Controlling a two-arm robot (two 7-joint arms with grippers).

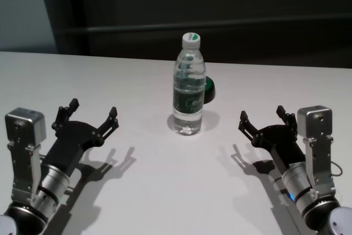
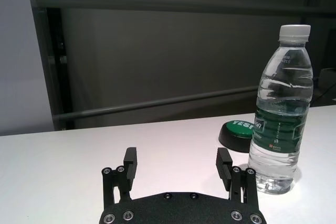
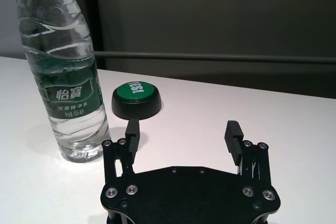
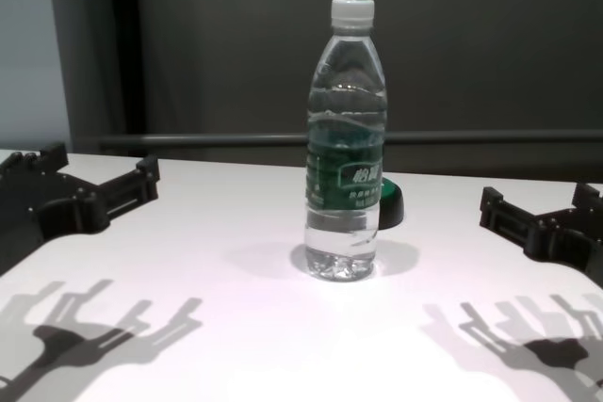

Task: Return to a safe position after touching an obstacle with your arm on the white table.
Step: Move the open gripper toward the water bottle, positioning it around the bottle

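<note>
Head view puts my left tool (image 1: 92, 115) at lower left of the frame and my right tool (image 1: 263, 118) at lower right, both released, fingers spread wide and holding nothing. The obstacle (image 1: 189, 83) — a clear water bottle with a white cap and dark green label — stands upright just above the centre of the frame, on the white counter (image 1: 165, 191), well apart from either tool. Nothing of mine is touching it.

I judge that I am already at or very near the safe position, so doing this step well means little more than staying low and symmetric, keeping both forearms on their own sides and making no sweep toward the middle. If any settling remains, it should draw toward the bottom of the frame, away from the bottle, slowly — a tall, narrow bottle like that would probably tip at a light nudge near its top.

A small green-and-black button (image 3: 137, 100) sits just behind the bottle, peeping out at its right side in the chest view; I would leave it alone too.

The counter is plain, smooth and white, bright enough that both tools throw hard shadows onto it at the bottom of the chest view. Beyond its far edge, across the top of the frame, runs a dark wall with a horizontal rail (image 4: 226, 138).
</note>
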